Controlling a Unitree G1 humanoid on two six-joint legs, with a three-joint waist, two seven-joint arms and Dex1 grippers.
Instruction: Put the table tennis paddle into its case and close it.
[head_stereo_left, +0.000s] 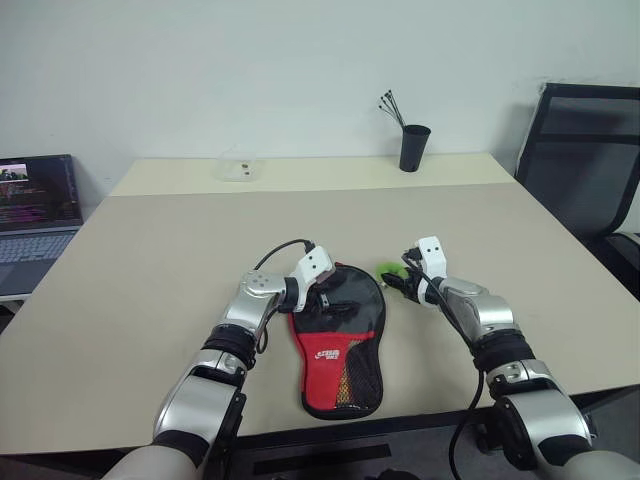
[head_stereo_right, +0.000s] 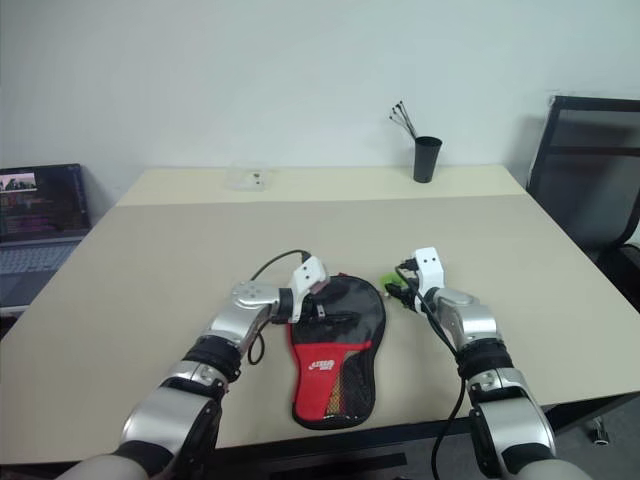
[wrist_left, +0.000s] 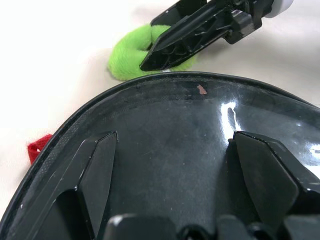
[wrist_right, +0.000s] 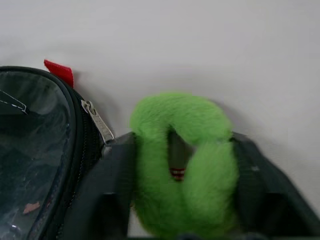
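I have the case (head_stereo_left: 338, 340) lying flat on the bench (head_stereo_left: 150, 300) close to its near edge, about midway along it, the rounded head pointing toward the far edge and the narrow red logo end toward me; through its glossy head I make out dark shapes but I cannot tell the table tennis paddle apart from the pouch, so I cannot say for sure where it sits; my left tool (head_stereo_left: 322, 296) rests on the head of the case at its left side, and from the left wrist camera its two black fingers (wrist_left: 95, 175) stand wide apart on the shiny black surface, pinching nothing that I can see; my right tool (head_stereo_left: 398, 280) is just off the right side of the case head, down at the lime-green ring tag (wrist_right: 187, 160); in the right wrist camera that fuzzy ring sits squarely between the two fingers (wrist_right: 107, 190), which press against it on both sides, partly closed on it; the metal zip pull (wrist_right: 97, 122) lies on the case rim just beside the ring, and a small red tab (wrist_right: 60, 72) sticks out from the rim farther along; at the far edge stand a black cup (head_stereo_left: 414, 148) holding thin sticks and a small clear dish (head_stereo_left: 238, 166); a laptop (head_stereo_left: 35, 215) sits off the left side, a black chair (head_stereo_left: 585, 160) off the right.
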